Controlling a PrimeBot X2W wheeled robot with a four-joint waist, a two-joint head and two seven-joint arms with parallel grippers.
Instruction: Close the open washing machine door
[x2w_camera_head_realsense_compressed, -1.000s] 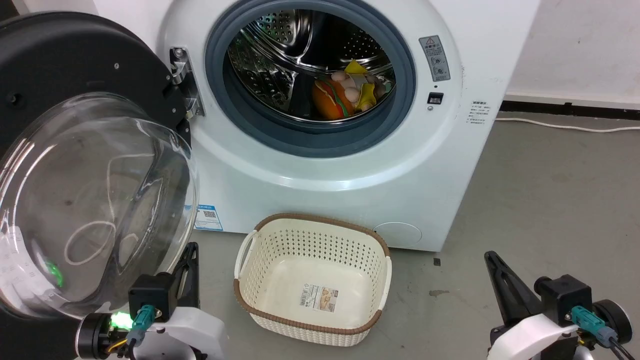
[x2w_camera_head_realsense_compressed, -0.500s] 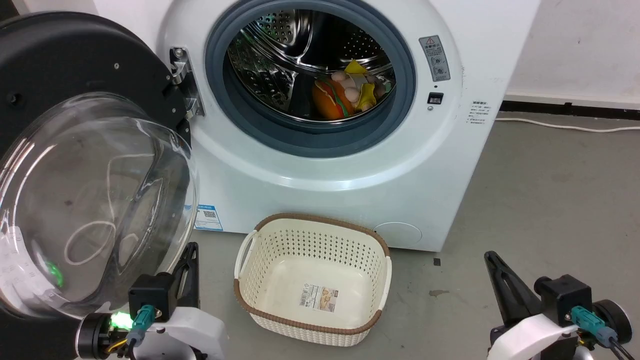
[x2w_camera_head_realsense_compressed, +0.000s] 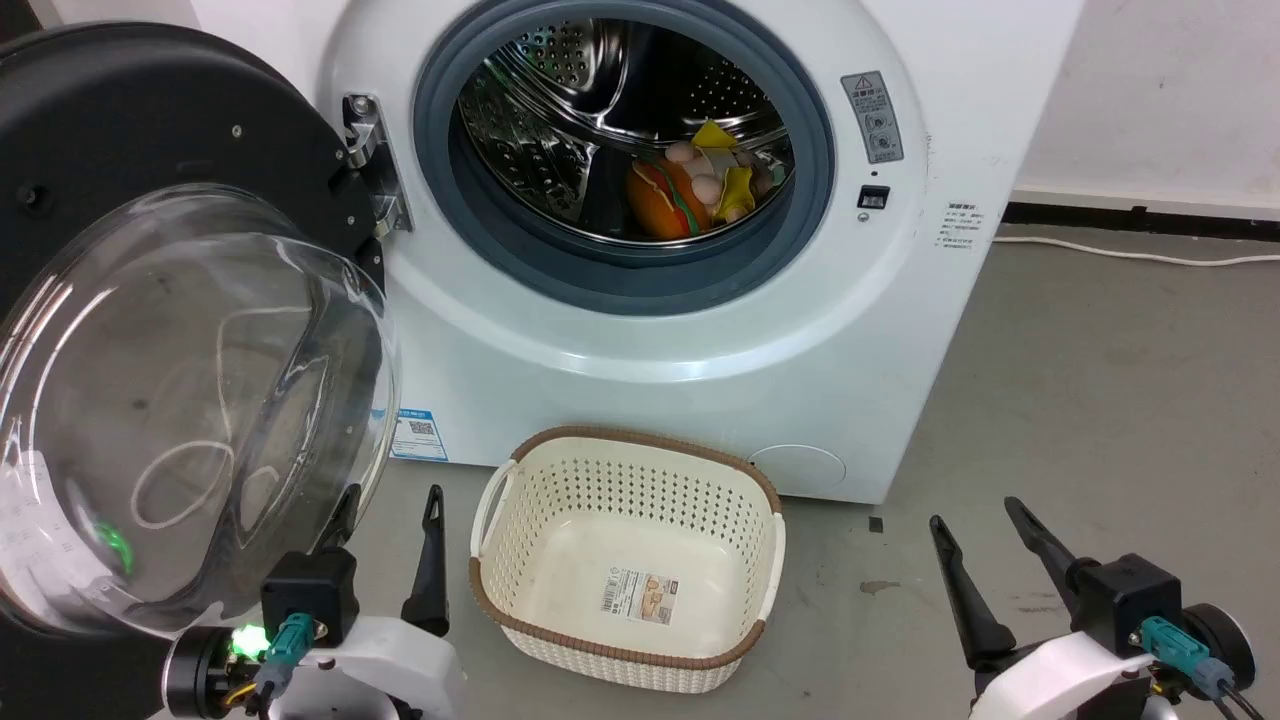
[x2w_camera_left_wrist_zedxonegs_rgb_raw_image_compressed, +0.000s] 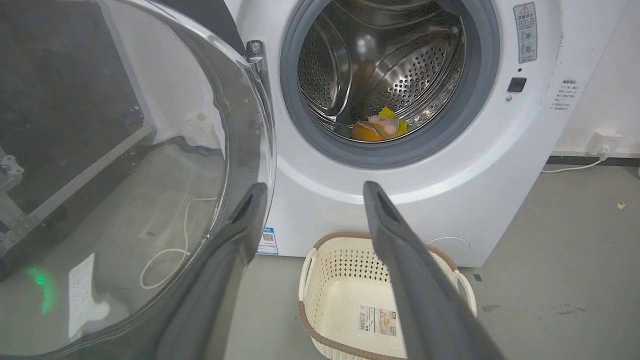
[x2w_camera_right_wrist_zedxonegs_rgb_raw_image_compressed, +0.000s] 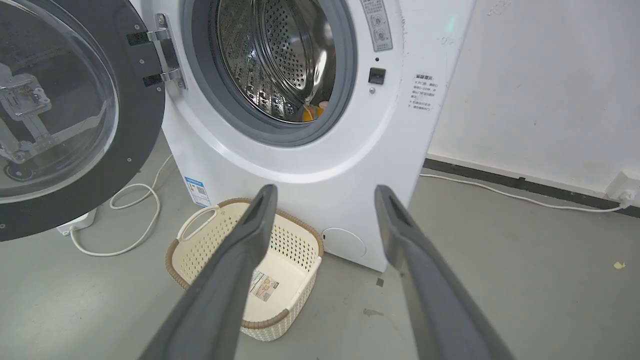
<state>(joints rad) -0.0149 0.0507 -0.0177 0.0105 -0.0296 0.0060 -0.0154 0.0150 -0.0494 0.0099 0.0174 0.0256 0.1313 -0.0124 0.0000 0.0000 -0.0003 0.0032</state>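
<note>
A: From the head we look forward and down: the washing machine (x2w_camera_head_realsense_compressed: 650, 385) at twelve o'clock, the basket (x2w_camera_head_realsense_compressed: 640, 436) at six, both near.
B: Our left wrist sits lower and closer, the washing machine door (x2w_camera_left_wrist_zedxonegs_rgb_raw_image_compressed: 125, 200) pressing in at nine.
A: Our right wrist stands off to the right, facing eleven. We share drum (x2w_camera_right_wrist_zedxonegs_rgb_raw_image_compressed: 280, 70) and basket in all three.

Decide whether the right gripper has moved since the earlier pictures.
Yes. The right gripper has opened: one fingertip now sits nearer the basket, which stayed put.

Left gripper (x2w_camera_head_realsense_compressed: 390, 502) and right gripper (x2w_camera_head_realsense_compressed: 972, 511) have spread wide.
</note>
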